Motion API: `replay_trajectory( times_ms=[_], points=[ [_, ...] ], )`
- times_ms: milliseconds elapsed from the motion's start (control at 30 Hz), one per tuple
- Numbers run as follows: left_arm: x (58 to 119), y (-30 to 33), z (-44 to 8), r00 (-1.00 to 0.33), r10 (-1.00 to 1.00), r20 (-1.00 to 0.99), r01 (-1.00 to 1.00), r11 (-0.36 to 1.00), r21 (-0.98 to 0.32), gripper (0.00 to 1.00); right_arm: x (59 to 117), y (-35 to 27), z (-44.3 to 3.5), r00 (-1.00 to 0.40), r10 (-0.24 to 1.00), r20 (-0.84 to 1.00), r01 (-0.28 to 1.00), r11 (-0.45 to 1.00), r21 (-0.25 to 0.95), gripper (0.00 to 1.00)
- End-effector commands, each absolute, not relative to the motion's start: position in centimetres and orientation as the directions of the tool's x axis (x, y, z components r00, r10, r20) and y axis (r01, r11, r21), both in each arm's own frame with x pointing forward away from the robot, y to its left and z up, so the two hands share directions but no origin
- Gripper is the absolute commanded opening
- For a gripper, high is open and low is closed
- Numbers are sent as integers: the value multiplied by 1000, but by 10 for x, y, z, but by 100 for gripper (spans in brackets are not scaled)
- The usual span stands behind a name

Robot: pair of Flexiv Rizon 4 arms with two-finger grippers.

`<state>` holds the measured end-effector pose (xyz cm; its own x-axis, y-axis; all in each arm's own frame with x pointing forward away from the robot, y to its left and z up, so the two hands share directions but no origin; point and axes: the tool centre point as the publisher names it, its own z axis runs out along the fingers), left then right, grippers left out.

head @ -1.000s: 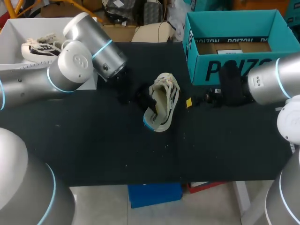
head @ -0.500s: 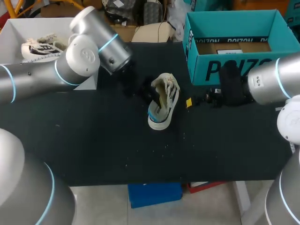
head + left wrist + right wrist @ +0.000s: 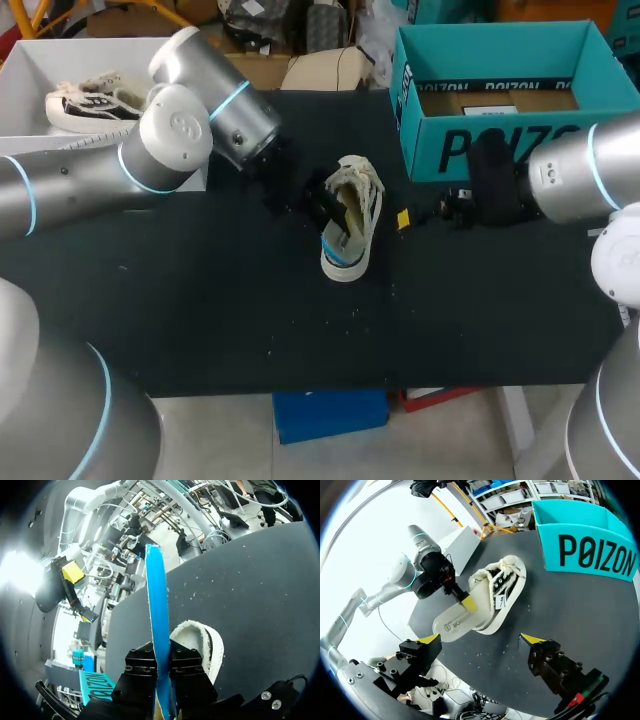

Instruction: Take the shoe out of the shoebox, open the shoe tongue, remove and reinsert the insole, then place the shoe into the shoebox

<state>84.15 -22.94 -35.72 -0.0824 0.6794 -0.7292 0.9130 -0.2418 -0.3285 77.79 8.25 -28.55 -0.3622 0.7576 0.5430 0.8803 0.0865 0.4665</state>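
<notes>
shoe (image 3: pixel 358 195): lies on the table (image 3: pixel 200 300) near its middle, just in front of the shoebox (image 3: pixel 480 145) and apart from it. its long axis runs from the far edge to the near edge, slightly slanted. the laced end points to the far side; the opening faces the near edge.

insole (image 3: pixel 451 624): partly out of the shoe, projecting from the opening toward the near edge, blue underside visible.

my left gripper (image 3: pixel 162 665): its 2 fingers are clamped on the insole from both sides, so that the insole stands edge-on between them. the shoe sits directly under and ahead of this gripper.

my right gripper (image 3: pixel 481 639): fingers (image 3: pixel 431 639) spread wide, holding nothing. it hangs beside the shoe on the shoebox side, near but not touching.
</notes>
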Motion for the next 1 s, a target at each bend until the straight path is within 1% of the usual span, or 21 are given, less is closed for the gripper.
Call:
replay_trajectory(
  times_ms=[33,200,500,700,1000],
  points=[
    [822,-222,-348,-82,662,-745,936,-206,-286,0,778,83,-286,-361,759,542,881,87,465,100],
    [813,-221,-342,-91,641,-762,943,-190,-272,0,778,83,-286,-361,759,542,881,87,465,100],
    [813,-223,-353,-132,611,-781,943,-166,-290,0,778,83,-286,-361,759,542,881,87,465,100],
    [822,-226,-359,-139,612,-778,941,-162,-296,0,778,83,-286,-361,759,542,881,87,465,100],
    [845,-229,-359,-113,642,-758,949,-155,-274,0,778,83,-286,-361,759,542,881,87,465,100]
  ],
)
